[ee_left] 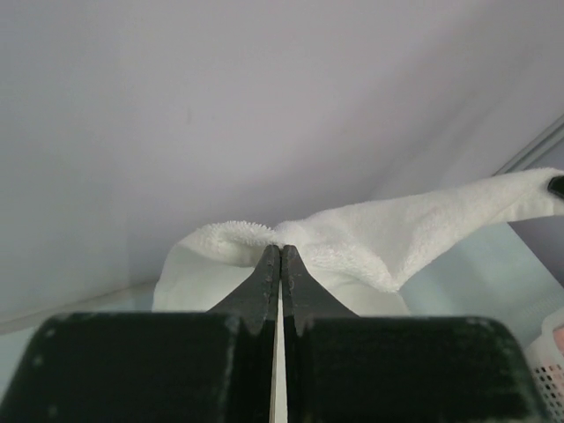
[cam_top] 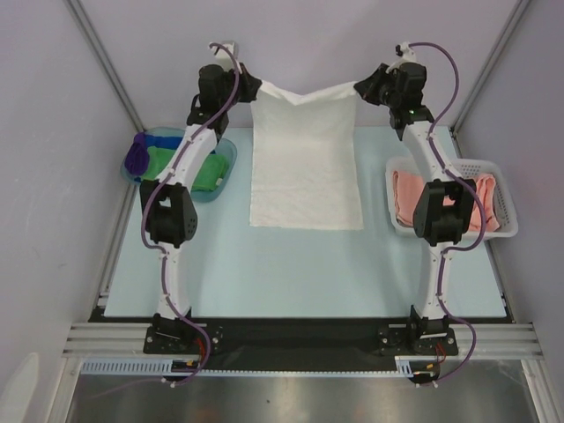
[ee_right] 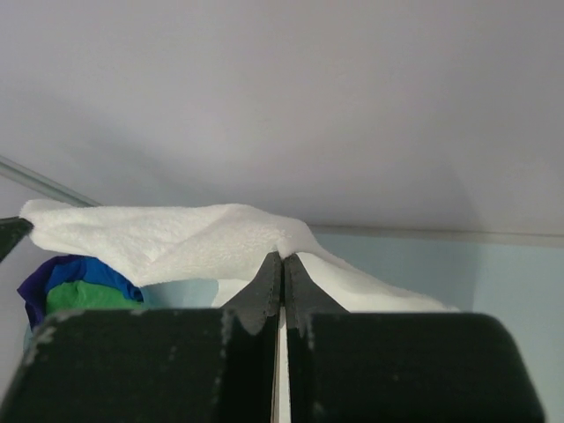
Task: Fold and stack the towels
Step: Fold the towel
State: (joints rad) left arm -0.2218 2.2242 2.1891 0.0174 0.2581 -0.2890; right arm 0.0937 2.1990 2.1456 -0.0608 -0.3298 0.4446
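The left gripper is clamped on one far corner of the white towel; the right gripper is clamped on the other; the towel hangs between them, its top edge sagging, its near part flat on the table; a blue tub with a green towel stands to its left; a white basket with a pink towel to its right.

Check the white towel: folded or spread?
Spread: white towel is one unfolded sheet, far corners pinched by left tool and right tool.
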